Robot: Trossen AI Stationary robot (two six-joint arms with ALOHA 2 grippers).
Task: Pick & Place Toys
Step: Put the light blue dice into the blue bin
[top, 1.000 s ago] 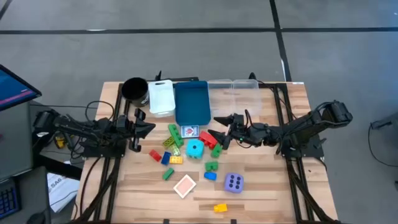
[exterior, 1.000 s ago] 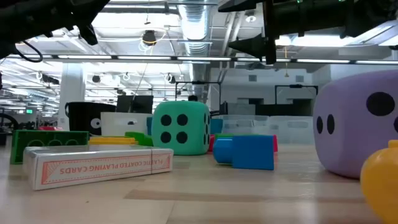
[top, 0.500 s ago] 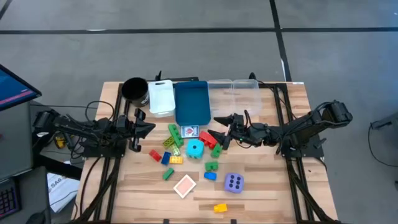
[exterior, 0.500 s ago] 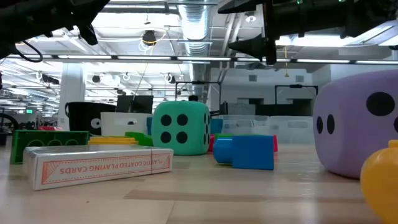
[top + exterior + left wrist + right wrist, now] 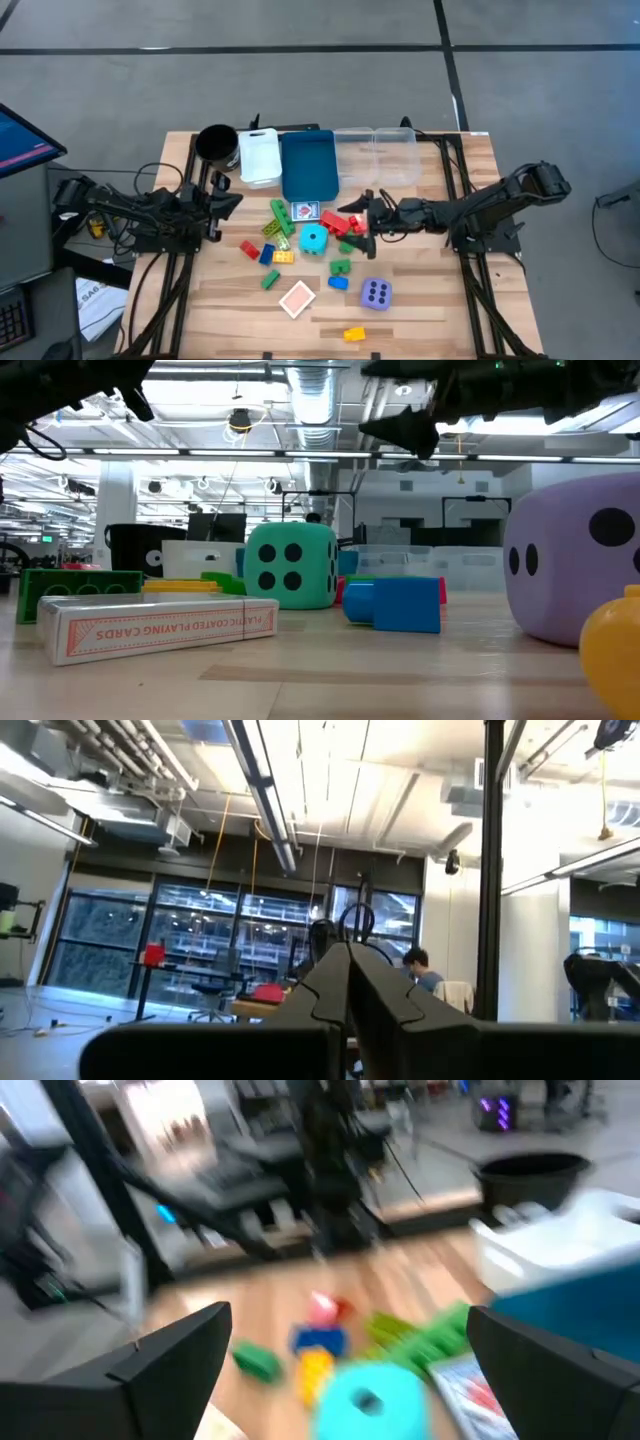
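Right now I have the right gripper (image 5: 360,219) out over the middle of the wooden table (image 5: 450,310), fingers spread wide with nothing between them; its wrist camera looks down past both dark fingers (image 5: 170,1355) at the toy pile. Its tips hover well above the red plastic bricks (image 5: 338,223) and the soft cyan die (image 5: 313,240), touching nothing. My left gripper (image 5: 228,201) waits near the table's left edge, its fingers closed.

Most toys cluster at the table's centre: long green bricks (image 5: 279,214), a yellow brick (image 5: 283,256), a blue brick (image 5: 267,254), a small red brick (image 5: 248,246) and a green brick (image 5: 341,267) ring the cyan die. One blue-bordered playing card deck (image 5: 306,210) lies just in front of the blue rectangular bin (image 5: 308,165); a second, red-backed card pack (image 5: 297,298) rests toward the near edge. Close by are the soft purple die (image 5: 375,293) and, nearest the front edge, a lone yellow brick (image 5: 354,334).

Along the far edge stand a black cup (image 5: 216,143), a white bin (image 5: 260,157) and a clear plastic bin (image 5: 376,155)
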